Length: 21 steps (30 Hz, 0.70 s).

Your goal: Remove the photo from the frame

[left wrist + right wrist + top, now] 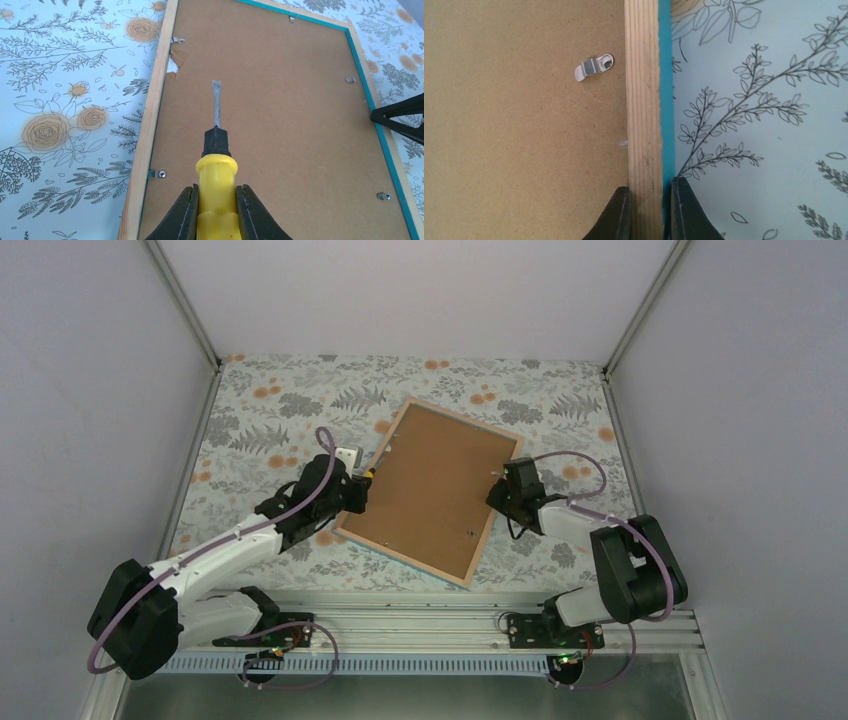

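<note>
The right gripper (648, 195) pinches the right wooden rim of the face-down turquoise rectangular frame (643, 100), likely steadying it mid-table, while the left gripper (216, 194) clamps a yellow-handled flat screwdriver (216, 167) over the brown backing board (285, 130) hiding the photo.

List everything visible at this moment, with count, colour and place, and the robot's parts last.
frame: one, light wood rim with a turquoise border, lying face down in the centre
backing board: one, brown, set in the frame, torn near one edge
clips: five visible in the left wrist view, silver, along the board's edges
screwdriver: one, yellow handle and metal blade, over the board
tablecloth: one, pale blue floral, under the frame
photo: not visible
left gripper: one, black, shut on the screwdriver handle
right gripper: one, black, shut on the frame's right rim
</note>
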Available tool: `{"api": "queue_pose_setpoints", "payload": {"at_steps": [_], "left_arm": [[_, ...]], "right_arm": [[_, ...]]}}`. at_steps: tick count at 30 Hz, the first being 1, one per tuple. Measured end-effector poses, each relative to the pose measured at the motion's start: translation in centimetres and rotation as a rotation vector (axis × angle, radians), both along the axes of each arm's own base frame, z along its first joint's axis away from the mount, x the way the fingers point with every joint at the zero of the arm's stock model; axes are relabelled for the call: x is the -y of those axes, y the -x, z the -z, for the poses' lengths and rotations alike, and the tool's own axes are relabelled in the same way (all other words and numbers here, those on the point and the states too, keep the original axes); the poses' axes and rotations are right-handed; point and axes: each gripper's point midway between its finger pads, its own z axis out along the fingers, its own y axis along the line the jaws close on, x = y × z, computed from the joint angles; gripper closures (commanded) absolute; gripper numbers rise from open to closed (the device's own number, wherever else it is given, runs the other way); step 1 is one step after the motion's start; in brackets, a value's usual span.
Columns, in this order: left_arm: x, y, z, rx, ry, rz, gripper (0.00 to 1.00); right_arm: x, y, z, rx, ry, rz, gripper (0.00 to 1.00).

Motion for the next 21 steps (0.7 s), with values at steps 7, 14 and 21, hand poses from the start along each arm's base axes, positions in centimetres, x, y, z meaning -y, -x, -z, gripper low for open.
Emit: {"api": "queue_pose_setpoints", "payload": {"at_steps": [7, 14, 21], "left_arm": [[-0.2, 0.6, -0.7, 0.013, 0.034, 0.001, 0.97], [-0.1, 1.0, -1.9, 0.033, 0.072, 0.01, 0.98], [-0.2, 2.0, -1.2, 0.018, 0.095, 0.027, 0.98]], "right_arm": [[-0.6, 0.5, -1.9, 0.025, -0.042, -0.035, 0.6], [-1.6, 2.5, -3.8, 0.063, -0.057, -0.177, 0.45], [-1.8, 6.5, -2.4, 0.001, -0.056, -0.298, 0.46]]}}
